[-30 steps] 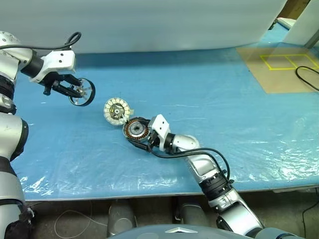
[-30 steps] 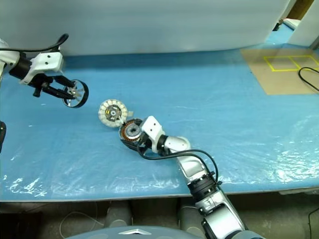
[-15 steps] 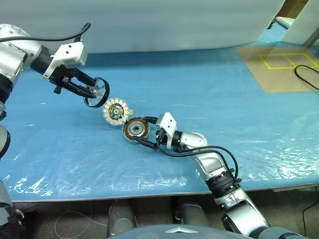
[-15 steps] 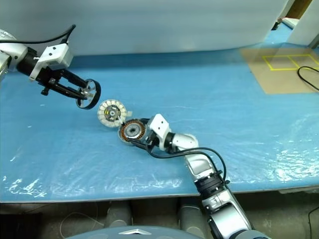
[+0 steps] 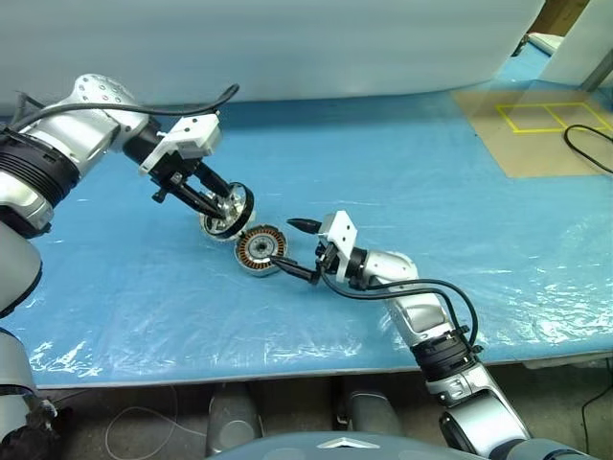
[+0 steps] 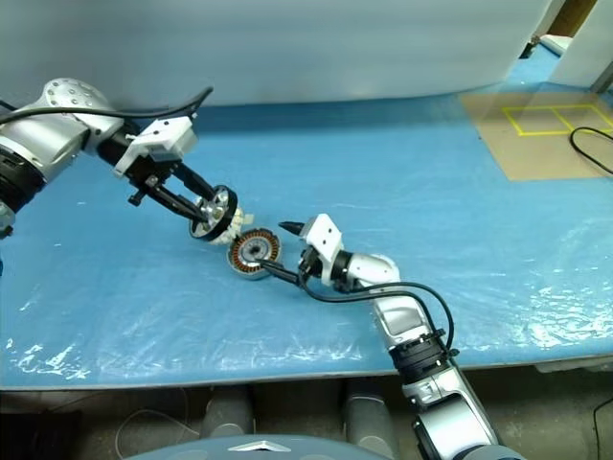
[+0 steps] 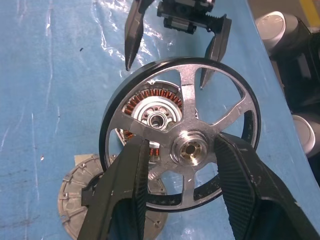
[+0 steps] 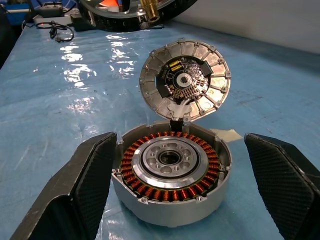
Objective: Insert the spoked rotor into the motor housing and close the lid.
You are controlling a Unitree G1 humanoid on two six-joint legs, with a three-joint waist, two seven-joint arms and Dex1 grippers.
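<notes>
Clearly the job is only partly done: the left gripper (image 5: 218,198) is clamped on the spoked rotor (image 7: 182,150), holding it in the air just left of and above the motor housing (image 5: 261,250). That housing sits on the blue counter (image 5: 460,211) with its copper windings bare, and the lid (image 8: 184,80) stands tilted at its far edge. To its right, the right gripper (image 5: 293,249) has its jaws spread wide, empty. Seating the rotor and closing the lid remain.
</notes>
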